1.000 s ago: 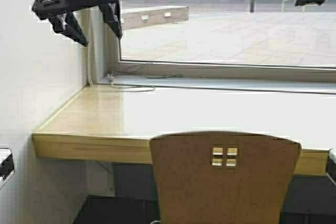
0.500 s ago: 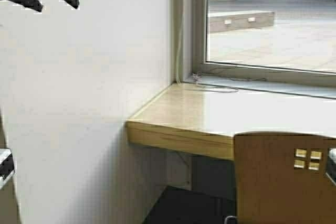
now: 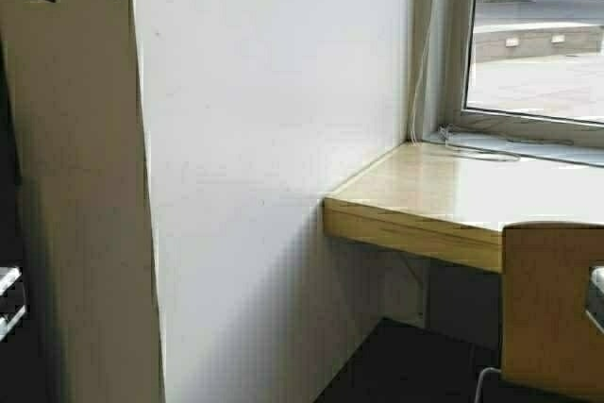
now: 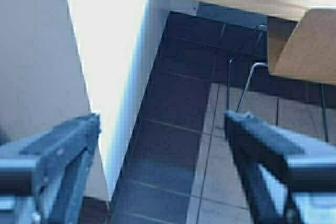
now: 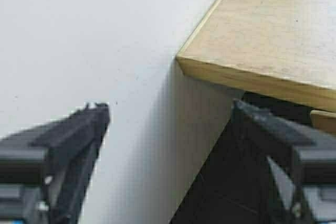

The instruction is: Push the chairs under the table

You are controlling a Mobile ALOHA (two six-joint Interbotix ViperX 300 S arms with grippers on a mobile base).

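Chair (image 3: 552, 304) of bent plywood, rounded corner, at glossy cream table (image 3: 444, 197); left gripper (image 4: 163, 145) and right gripper (image 5: 170, 129) both spread wide, holding nothing

Glossy pale table top (image 3: 491, 191) – wood edge, plywood chair (image 3: 552, 304) – chrome legs, matt wall (image 3: 274, 139)

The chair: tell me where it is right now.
In the high view the chair sits at the lower right edge, cut off by the frame, directly in front of the table near its wall-side end.
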